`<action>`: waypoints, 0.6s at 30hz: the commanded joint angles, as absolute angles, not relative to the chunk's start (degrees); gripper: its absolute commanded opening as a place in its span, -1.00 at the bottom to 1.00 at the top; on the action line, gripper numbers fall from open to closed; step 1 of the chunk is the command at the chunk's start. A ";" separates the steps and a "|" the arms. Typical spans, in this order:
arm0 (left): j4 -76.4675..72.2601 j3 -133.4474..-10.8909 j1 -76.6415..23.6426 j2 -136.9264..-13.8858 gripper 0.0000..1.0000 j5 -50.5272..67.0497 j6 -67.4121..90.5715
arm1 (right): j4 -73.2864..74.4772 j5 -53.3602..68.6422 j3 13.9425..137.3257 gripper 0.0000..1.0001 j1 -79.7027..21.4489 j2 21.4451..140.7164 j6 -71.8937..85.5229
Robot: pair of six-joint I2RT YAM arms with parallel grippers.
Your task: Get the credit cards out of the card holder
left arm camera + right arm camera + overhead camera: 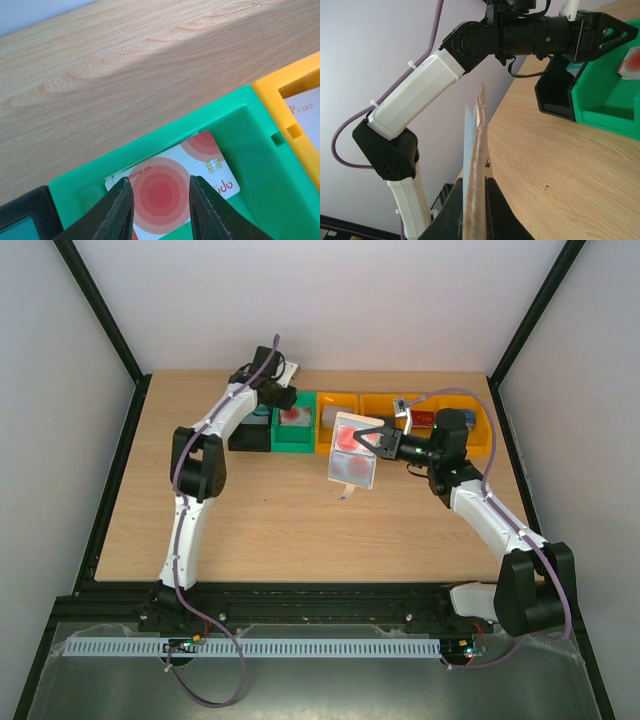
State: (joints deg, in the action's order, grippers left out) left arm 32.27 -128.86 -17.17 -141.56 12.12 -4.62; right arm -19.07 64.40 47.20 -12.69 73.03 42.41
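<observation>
My right gripper [383,439] [475,200] is shut on the card holder [352,450] [479,145] and holds it up above the table, opened out. In the top view a credit card [347,438] with red circles shows through its pale sleeves. My left gripper [288,405] [161,200] hangs over the green bin [293,437] [250,150]. Its fingers [122,210] stand apart on either side of a white credit card with red circles [170,190] [292,416], which lies in that bin. Another card's edge peeks out from under it.
A black bin [245,435] [25,210] stands left of the green one, with something teal in it. Yellow and orange bins [380,405] [280,85] stand to its right, one holding a white card [305,107]. All the bins line the table's far side.
</observation>
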 commanded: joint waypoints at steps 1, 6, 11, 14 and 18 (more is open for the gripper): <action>29.71 -130.15 -17.87 -137.53 -0.34 5.89 -8.98 | -19.87 65.71 48.47 -0.97 -12.35 70.96 42.01; 30.74 -126.52 -18.56 -132.10 -0.30 6.85 -12.40 | -19.46 65.38 48.81 -0.97 -12.33 70.52 41.82; 37.67 -124.18 -18.40 -124.83 -0.07 20.41 -15.64 | -19.45 65.50 49.03 -0.97 -12.31 70.30 41.98; 45.00 -123.66 -18.23 -119.71 0.17 30.71 -20.17 | -20.04 65.49 48.96 -0.97 -12.31 69.37 42.31; 48.87 -116.77 -16.68 -110.73 0.35 44.26 -22.78 | -21.07 66.13 48.74 -0.97 -12.33 67.85 42.80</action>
State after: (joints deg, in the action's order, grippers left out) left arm 40.97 -122.23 -17.93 -118.96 26.85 -18.09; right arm -18.70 64.55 47.20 -12.69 71.00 42.46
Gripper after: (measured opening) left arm 0.644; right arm 0.031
